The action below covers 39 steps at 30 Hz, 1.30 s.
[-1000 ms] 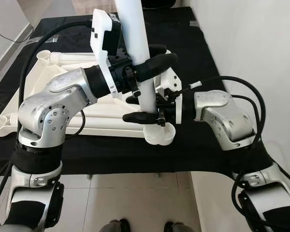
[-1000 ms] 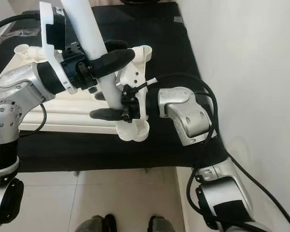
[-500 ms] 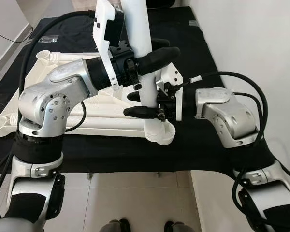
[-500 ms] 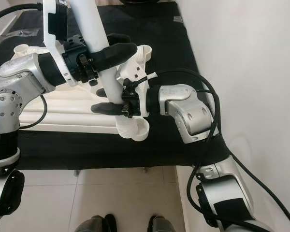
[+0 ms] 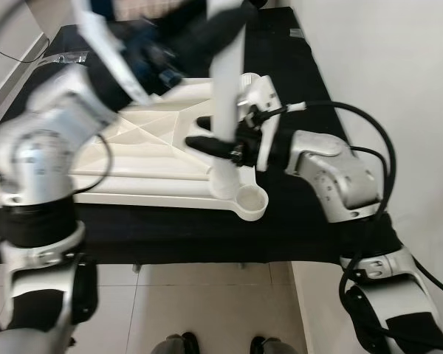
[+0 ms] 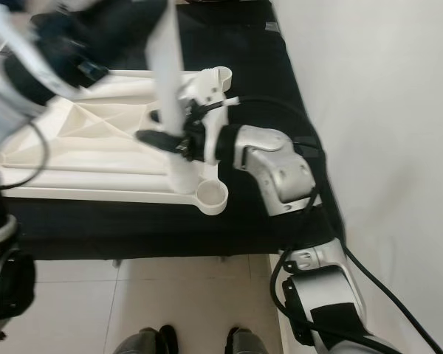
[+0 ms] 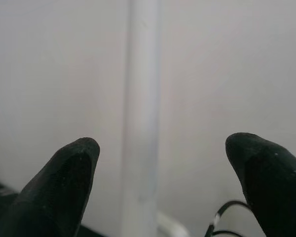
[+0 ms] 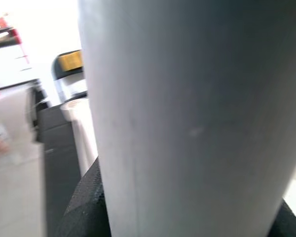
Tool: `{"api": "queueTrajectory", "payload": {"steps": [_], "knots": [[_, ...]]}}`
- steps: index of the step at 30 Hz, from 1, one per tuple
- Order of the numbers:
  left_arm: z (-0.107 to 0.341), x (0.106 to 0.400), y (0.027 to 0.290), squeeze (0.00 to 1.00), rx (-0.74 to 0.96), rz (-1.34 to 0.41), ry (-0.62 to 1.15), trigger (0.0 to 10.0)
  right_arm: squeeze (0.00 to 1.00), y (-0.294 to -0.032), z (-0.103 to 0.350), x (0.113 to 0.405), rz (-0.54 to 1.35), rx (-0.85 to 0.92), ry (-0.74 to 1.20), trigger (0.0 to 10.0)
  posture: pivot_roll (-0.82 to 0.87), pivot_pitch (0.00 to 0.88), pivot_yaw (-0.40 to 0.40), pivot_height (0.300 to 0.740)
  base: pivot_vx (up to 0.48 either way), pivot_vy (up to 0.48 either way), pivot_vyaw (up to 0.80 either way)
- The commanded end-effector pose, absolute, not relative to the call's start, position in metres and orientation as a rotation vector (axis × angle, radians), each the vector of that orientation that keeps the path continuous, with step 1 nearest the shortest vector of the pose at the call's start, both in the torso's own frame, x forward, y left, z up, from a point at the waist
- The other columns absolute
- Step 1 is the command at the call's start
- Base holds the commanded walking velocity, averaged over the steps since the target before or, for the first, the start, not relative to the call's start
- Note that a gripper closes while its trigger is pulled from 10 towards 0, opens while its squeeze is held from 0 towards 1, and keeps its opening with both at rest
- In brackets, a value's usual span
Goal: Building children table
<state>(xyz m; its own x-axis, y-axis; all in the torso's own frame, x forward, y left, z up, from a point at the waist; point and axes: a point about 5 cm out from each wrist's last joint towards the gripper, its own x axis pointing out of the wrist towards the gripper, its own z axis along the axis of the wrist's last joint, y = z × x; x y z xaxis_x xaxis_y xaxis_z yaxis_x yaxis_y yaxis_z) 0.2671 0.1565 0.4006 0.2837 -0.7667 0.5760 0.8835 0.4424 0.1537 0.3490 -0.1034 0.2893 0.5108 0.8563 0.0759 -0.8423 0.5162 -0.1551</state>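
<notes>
The right gripper [image 5: 207, 140] clamps a white table leg [image 5: 225, 110], which stands upright beside the round corner socket [image 5: 251, 200] of the upturned white tabletop [image 5: 140, 158] on a black-covered surface [image 5: 310, 221]. The left gripper [image 7: 163, 182], blurred and raised, holds its fingers [image 7: 64, 182] spread apart.

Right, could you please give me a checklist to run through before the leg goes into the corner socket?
1. Hold of the right gripper on the white leg: ok, fingers either side, low down.
2. Hold of the left gripper: not ok, fingers apart, not touching the leg between them.
3. Leg seated in the corner socket: not ok, the socket is open and the leg's foot is beside it.
4. Leg upright: ok, nearly vertical.
5. Left arm steady: not ok, it is blurred.
</notes>
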Motion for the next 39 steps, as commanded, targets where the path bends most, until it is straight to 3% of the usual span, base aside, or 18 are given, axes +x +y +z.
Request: {"api": "queueTrajectory", "payload": {"steps": [1,6,7,8,9,10,11,20,25,33,39], "knots": [[0.397,0.264,0.159,1.00,-0.208,-1.112,-0.621,10.0,0.00,-0.105,0.289,0.348,1.019,-0.083,-0.171,0.0,-0.02,0.210,0.007,0.740,0.000,0.000,0.00],[0.368,0.253,0.161,1.00,-0.206,-1.079,-0.490,10.0,0.00,-0.123,0.288,0.350,0.957,-0.060,-0.194,0.0,-0.02,0.214,0.010,0.740,0.000,0.000,0.00],[0.362,0.251,0.161,1.00,-0.207,-1.076,-0.463,10.0,0.00,-0.126,0.289,0.350,0.948,-0.054,-0.200,9.0,-0.02,0.214,0.010,0.740,0.000,0.000,0.00],[0.339,0.248,0.159,1.00,-0.193,-1.055,-0.373,10.0,0.00,-0.131,0.290,0.344,0.977,-0.035,-0.222,10.0,-0.02,0.222,0.013,0.740,0.000,0.000,0.00],[0.339,0.248,0.159,1.00,-0.193,-1.055,-0.373,10.0,0.00,-0.131,0.290,0.344,0.977,-0.035,-0.222,10.0,-0.02,0.222,0.013,0.740,0.000,0.000,0.00],[0.296,0.239,0.153,1.00,-0.184,-1.023,-0.217,10.0,0.00,-0.138,0.291,0.331,1.061,-0.018,-0.272,10.0,-0.02,0.227,0.015,0.740,0.000,0.000,0.00],[0.279,0.233,0.150,0.00,-0.172,-1.015,-0.154,10.0,0.00,-0.140,0.290,0.325,1.092,-0.019,-0.288,10.0,-0.02,0.232,0.018,0.740,0.000,0.000,0.00],[0.220,0.207,0.141,0.00,-0.147,-0.961,0.065,10.0,0.00,-0.138,0.276,0.307,1.184,-0.038,-0.278,10.0,-0.01,0.241,0.031,0.740,0.000,0.000,0.00],[0.183,0.187,0.134,0.00,-0.013,-0.881,0.194,10.0,0.00,-0.124,0.266,0.303,1.194,-0.122,-0.264,10.0,-0.01,0.251,0.036,0.740,0.000,0.000,0.00],[0.163,0.179,0.130,0.00,0.091,-0.691,0.164,10.0,0.00,-0.112,0.259,0.306,1.190,-0.200,-0.261,10.0,-0.01,0.272,0.039,0.740,0.000,0.000,0.00],[0.161,0.180,0.134,0.00,0.048,-0.596,0.130,10.0,0.00,-0.107,0.258,0.311,1.213,-0.221,-0.248,10.0,0.00,0.284,0.033,0.740,0.000,0.000,0.00]]}}
